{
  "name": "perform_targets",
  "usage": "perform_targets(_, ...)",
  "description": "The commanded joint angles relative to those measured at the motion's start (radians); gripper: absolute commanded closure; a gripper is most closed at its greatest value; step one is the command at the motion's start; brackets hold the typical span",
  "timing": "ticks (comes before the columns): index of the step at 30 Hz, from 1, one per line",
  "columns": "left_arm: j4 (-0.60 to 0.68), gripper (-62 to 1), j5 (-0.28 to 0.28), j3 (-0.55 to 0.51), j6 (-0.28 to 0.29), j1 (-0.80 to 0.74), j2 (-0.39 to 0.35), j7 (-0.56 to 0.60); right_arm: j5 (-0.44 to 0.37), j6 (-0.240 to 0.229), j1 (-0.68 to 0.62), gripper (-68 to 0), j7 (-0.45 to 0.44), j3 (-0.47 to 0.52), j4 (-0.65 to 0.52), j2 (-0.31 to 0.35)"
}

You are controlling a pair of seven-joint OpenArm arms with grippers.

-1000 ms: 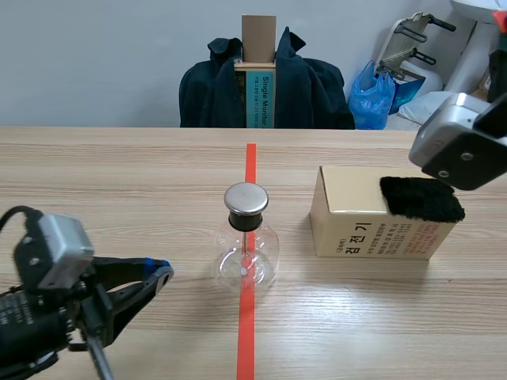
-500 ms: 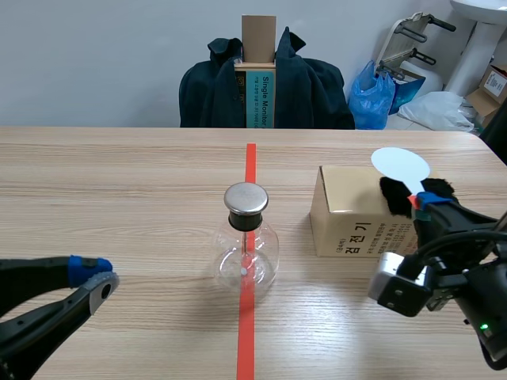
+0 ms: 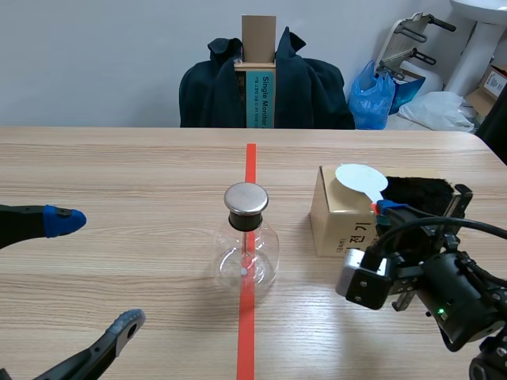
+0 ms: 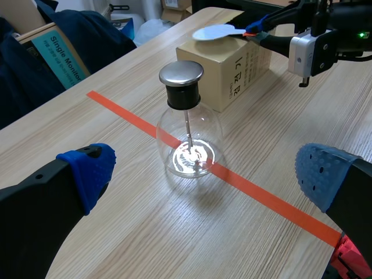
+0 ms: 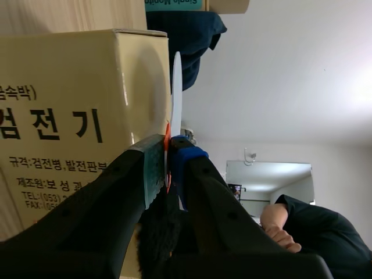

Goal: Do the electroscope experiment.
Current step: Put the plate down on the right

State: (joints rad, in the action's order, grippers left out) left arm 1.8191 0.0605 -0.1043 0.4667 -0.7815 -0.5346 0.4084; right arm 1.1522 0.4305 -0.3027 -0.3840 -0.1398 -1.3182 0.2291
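Note:
A glass electroscope flask (image 3: 250, 247) with a round metal cap (image 3: 246, 199) stands on the red tape line at mid-table. In the left wrist view the flask (image 4: 189, 136) is just ahead of my left gripper (image 4: 203, 171), whose fingers are spread wide open around empty table. My left gripper (image 3: 95, 273) is raised at the left. To the right, my right gripper (image 3: 386, 209) is shut on the orange handle of a white disc paddle (image 3: 361, 177), held over the cardboard box (image 3: 337, 229). Edge-on, the disc (image 5: 176, 87) rises from my right gripper (image 5: 167, 160). Black fur (image 3: 420, 191) lies on the box.
A chair draped with a dark jacket (image 3: 309, 87) and holding a tall box stands behind the table's far edge. A blue bag (image 3: 372, 95) and other clutter sit at the back right. A person (image 5: 302, 224) shows in the right wrist view's background.
My left gripper has opened from shut to wide apart. My right arm came down from the upper right and carried the white disc leftward over the box, toward the flask.

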Motion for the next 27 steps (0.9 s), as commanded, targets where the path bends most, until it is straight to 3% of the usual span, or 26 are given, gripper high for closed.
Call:
perform_targets(1, 0.002, -62.3, 0.01, 0.002, -0.001, 0.003, 0.005, 0.01, -0.004, -0.013, 0.0, -0.7, 0.0, 0.001, -0.013, 0.009)
perform_targets(12, 0.002, -62.3, 0.01, 0.002, -0.001, 0.003, 0.005, -0.006, -0.047, -0.013, -0.03, -2.6, 0.0, 0.001, -0.013, 0.009)
perform_targets(15, 0.002, -62.3, 0.01, 0.002, -0.001, 0.003, 0.005, -0.008, -0.06, -0.013, -0.03, -15.3, 0.0, 0.001, -0.013, 0.009)
perform_targets(18, 0.002, -62.3, 0.01, 0.002, -0.001, 0.003, 0.005, -0.008, -0.063, -0.013, -0.034, -35.3, 0.005, 0.001, -0.013, 0.009)
perform_targets(22, 0.002, -62.3, 0.01, 0.002, -0.001, 0.003, 0.005, -0.008, -0.132, -0.012, -0.053, -65.8, 0.023, 0.001, -0.013, 0.009)
perform_targets(25, 0.002, -62.3, 0.01, 0.002, -0.001, 0.003, 0.005, -0.008, -0.215, 0.012, -0.077, -67.9, 0.023, 0.001, -0.013, 0.011)
perform_targets(27, 0.002, -62.3, 0.01, 0.002, -0.001, 0.0, 0.004, -0.008, -0.306, 0.054, -0.102, -67.9, 0.023, 0.003, -0.022, 0.017)
